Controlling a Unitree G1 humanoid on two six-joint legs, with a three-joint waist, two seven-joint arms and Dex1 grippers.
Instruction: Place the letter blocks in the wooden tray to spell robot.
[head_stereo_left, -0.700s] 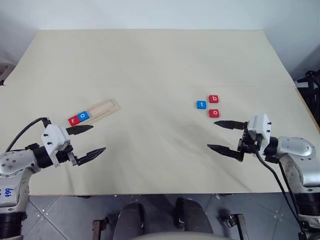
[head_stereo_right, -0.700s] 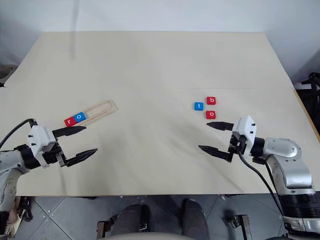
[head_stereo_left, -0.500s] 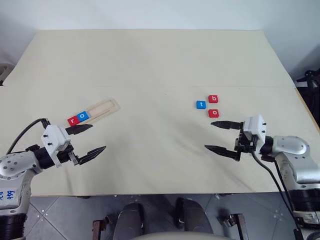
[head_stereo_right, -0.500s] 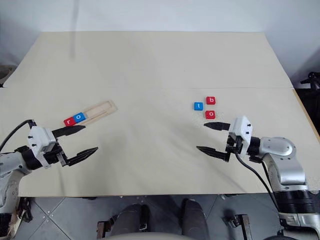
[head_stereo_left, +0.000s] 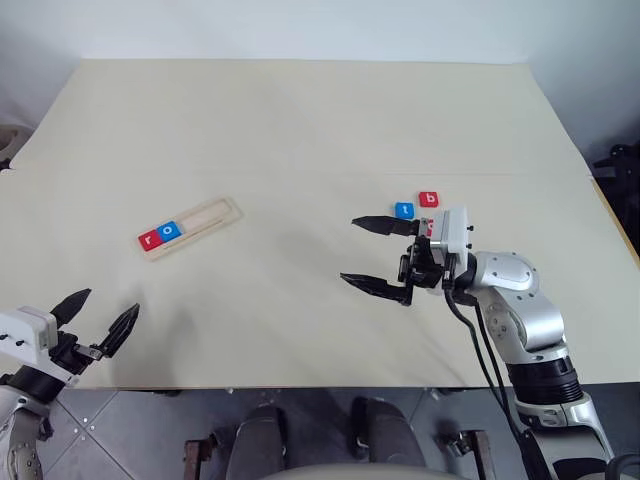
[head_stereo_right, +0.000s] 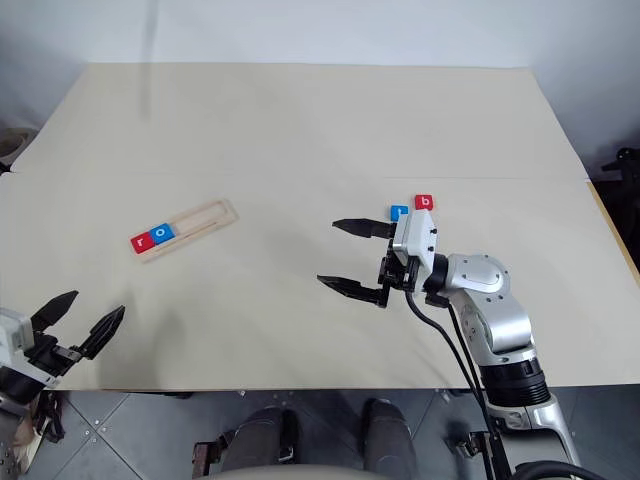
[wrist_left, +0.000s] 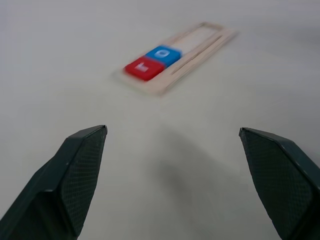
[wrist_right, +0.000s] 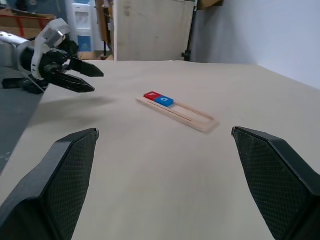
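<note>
Currently, the wooden tray (head_stereo_left: 190, 229) is seen lying at an angle on the left part of the pale desk (head_stereo_left: 300, 130). Two letter blocks are seated in its slot at the end nearer the robot: a red r tile (head_stereo_left: 150, 238) at the very end and a blue o tile (head_stereo_left: 169, 231) touching it, while the rest of the slot is bare wood.

Well apart from the tray, on the right part of the desk, a blue t tile (head_stereo_left: 404, 210) and a red b tile (head_stereo_left: 428, 199) are laid close together. A further red tile (head_stereo_left: 430, 229) is glimpsed just behind the right pincer's white housing, its letter hidden.

The right pincer (head_stereo_left: 378, 255) is held over the desk just beside these loose tiles, pointed toward the tray, its black fingers spread wide with nothing between them.

The left pincer (head_stereo_left: 98, 320) is found near the desk's front left corner, well apart from the tray, fingers likewise parted and empty.
</note>
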